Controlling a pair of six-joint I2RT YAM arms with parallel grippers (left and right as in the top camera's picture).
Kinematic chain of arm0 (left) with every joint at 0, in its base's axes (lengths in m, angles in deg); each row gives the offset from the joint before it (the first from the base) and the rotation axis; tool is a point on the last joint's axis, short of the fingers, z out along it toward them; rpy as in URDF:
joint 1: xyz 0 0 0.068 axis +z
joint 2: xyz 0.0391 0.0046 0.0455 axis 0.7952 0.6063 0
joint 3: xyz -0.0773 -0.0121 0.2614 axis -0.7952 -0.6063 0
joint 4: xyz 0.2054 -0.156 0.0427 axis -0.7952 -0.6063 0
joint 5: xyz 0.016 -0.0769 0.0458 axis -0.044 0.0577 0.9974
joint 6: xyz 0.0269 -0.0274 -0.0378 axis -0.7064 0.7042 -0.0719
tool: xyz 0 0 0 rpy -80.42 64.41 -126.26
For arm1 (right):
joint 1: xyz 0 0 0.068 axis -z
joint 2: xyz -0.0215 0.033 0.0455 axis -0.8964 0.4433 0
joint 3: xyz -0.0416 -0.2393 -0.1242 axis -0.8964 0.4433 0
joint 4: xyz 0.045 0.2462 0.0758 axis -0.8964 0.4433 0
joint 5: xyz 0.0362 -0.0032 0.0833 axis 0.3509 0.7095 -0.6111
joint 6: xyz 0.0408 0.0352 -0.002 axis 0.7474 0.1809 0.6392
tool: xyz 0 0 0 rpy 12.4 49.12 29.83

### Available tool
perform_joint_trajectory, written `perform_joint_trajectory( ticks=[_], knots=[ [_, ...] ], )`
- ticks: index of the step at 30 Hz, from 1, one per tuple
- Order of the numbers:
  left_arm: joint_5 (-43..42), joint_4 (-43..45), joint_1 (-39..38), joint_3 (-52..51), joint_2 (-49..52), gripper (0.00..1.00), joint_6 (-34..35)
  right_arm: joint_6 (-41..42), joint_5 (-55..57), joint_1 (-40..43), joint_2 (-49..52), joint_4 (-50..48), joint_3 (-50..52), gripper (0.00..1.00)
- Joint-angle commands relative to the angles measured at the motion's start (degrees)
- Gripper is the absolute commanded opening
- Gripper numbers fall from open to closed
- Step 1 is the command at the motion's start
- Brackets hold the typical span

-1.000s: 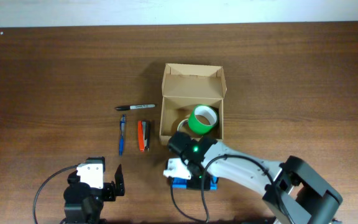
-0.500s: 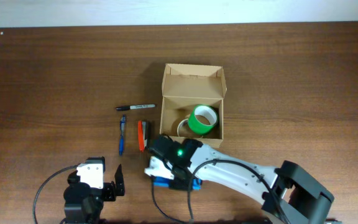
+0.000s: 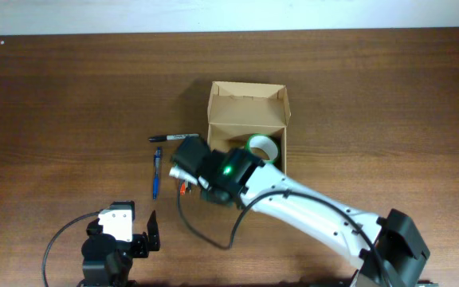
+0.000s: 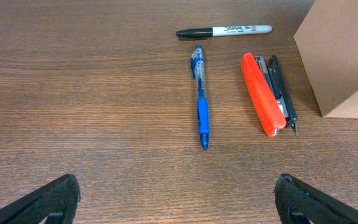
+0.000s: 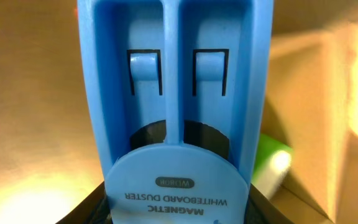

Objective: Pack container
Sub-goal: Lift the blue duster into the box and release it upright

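Note:
The container (image 3: 248, 112) is an open tan cardboard box with its flap lid standing at the far side. A green tape roll (image 3: 264, 147) lies inside, partly hidden by my right arm. My right gripper (image 3: 188, 156) hovers over the box's front left corner, shut on a blue magnetic whiteboard duster (image 5: 176, 93) that fills the right wrist view. The box's inside (image 5: 319, 87) and the green roll (image 5: 272, 163) show behind it. My left gripper (image 3: 138, 237) is open and empty near the table's front edge; its fingers (image 4: 182, 205) show wide apart in the left wrist view.
Left of the box lie a black marker (image 3: 174, 137), a blue pen (image 3: 156, 171) and an orange stapler (image 3: 182, 190), partly under my right arm. The left wrist view shows the marker (image 4: 224, 30), pen (image 4: 200, 99), stapler (image 4: 263, 93) and box corner (image 4: 347, 56).
My right gripper lifted the blue duster from the table in front of the box and carried it left and away, up to the box's front left corner. The left arm stayed still.

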Motion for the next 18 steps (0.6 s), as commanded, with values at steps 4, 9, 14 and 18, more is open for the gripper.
perform_joint_trajectory(
  ticks=[4,9,14,18],
  knots=[
    [-0.6,0.0,-0.2,-0.4,-0.5,1.00,-0.9,10.5,5.1,8.3,0.0,-1.5,-1.3,0.46],
    [-0.6,0.0,-0.2,-0.4,-0.5,1.00,-0.9,11.1,2.3,12.9,0.0,-5.4,-1.3,0.46],
    [-0.6,0.0,-0.2,-0.4,-0.5,1.00,-0.9,11.1,0.0,13.9,0.1,-6.6,-1.2,0.46],
    [-0.6,0.0,-0.2,-0.4,-0.5,0.99,-0.9,11.1,-0.8,13.9,0.2,-7.9,-1.2,0.46]
  ],
)
